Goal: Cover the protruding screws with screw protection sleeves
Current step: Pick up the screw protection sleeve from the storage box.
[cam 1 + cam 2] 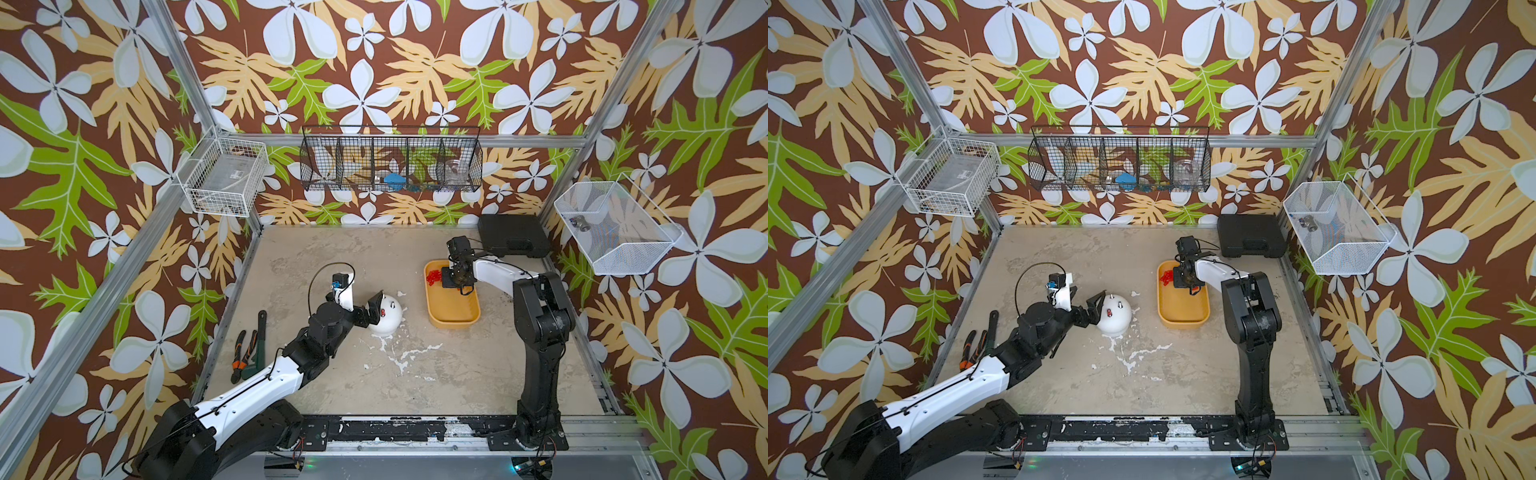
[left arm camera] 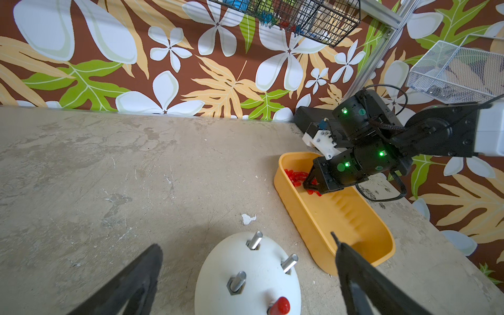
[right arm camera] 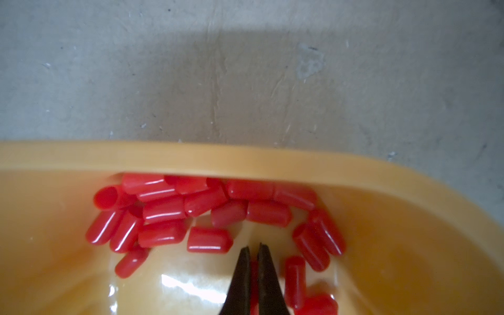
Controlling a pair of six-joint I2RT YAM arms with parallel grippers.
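Observation:
A white dome (image 2: 218,272) stands on the table in both top views (image 1: 392,322) (image 1: 1121,322). Three bare protruding screws (image 2: 255,240) stick out of it, and a fourth wears a red sleeve (image 2: 281,305). My left gripper (image 2: 245,242) is open, its fingers either side of the dome without touching it (image 1: 376,309). Loose screw protection sleeves (image 3: 207,240) lie heaped at the far end of an orange tray (image 3: 245,158) (image 1: 453,320). My right gripper (image 3: 253,246) is down in that tray (image 1: 452,280), jaws nearly together with a red sleeve pinched between them.
Pliers and other hand tools (image 1: 247,353) lie at the left edge of the table. A black case (image 1: 513,235) sits in the back right corner behind the tray. Wire baskets (image 1: 390,158) hang on the walls. White paint spots (image 1: 399,357) mark the table in front of the dome.

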